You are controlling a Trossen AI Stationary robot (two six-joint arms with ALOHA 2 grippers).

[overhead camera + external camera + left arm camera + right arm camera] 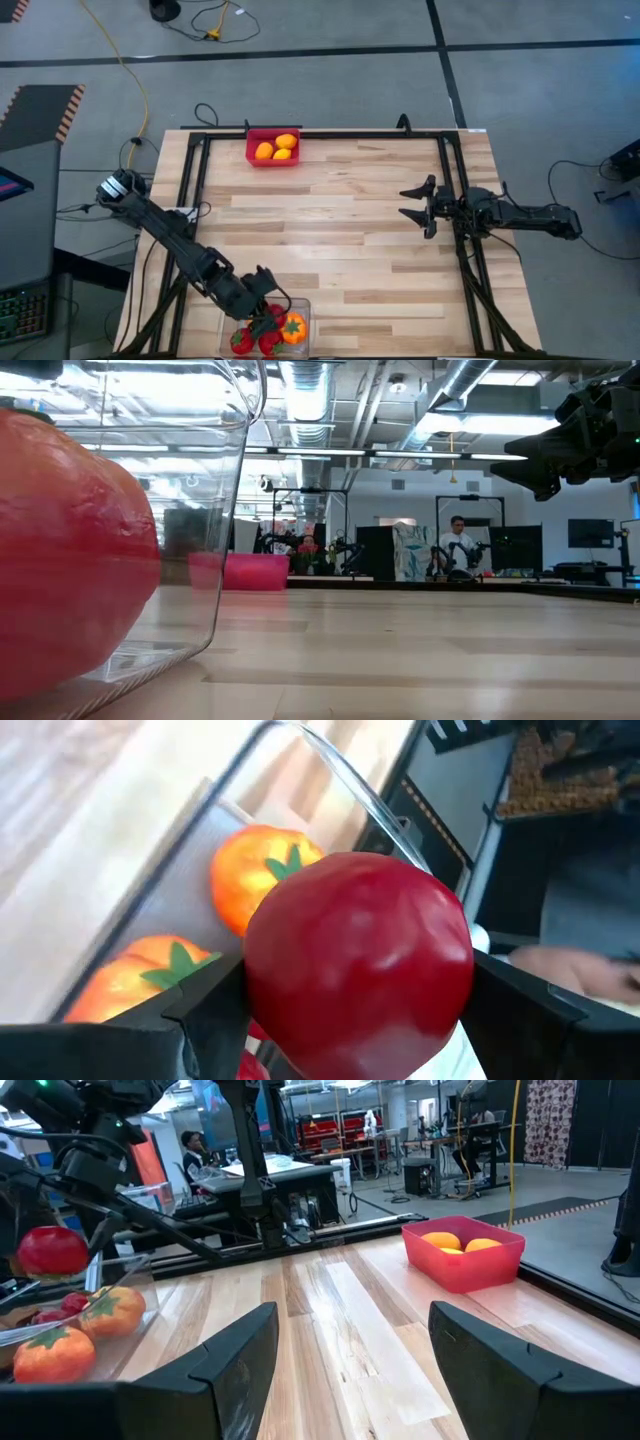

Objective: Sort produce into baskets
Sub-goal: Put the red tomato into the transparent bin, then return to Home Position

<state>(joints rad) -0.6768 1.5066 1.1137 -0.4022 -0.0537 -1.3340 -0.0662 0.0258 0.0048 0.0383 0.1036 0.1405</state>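
My left gripper [268, 318] is over the clear bin [303, 308] at the table's near edge, shut on a red fruit [360, 960], which also shows in the right wrist view [52, 1250]. In the bin lie two orange fruits with green stems [255, 875] [130, 975] and some red ones [241, 342], one of them close up in the low view [70, 550]. The red bin [272, 147] at the far edge holds three plain orange and yellow fruits [284, 143]. My right gripper [415, 200] is open and empty above the table's right part. My left gripper pinches the red fruit between its two fingers, one on each opposite side [262, 990]. The fingers [210, 1005] come down at it from above at a slant. The fruit is lifted clear, above the fruits in the clear bin.
Black frame rails [320, 135] run along the table's far, left and right sides. The bare wood between the two bins [330, 230] is free room. People and equipment show in the room beyond the table [458, 545].
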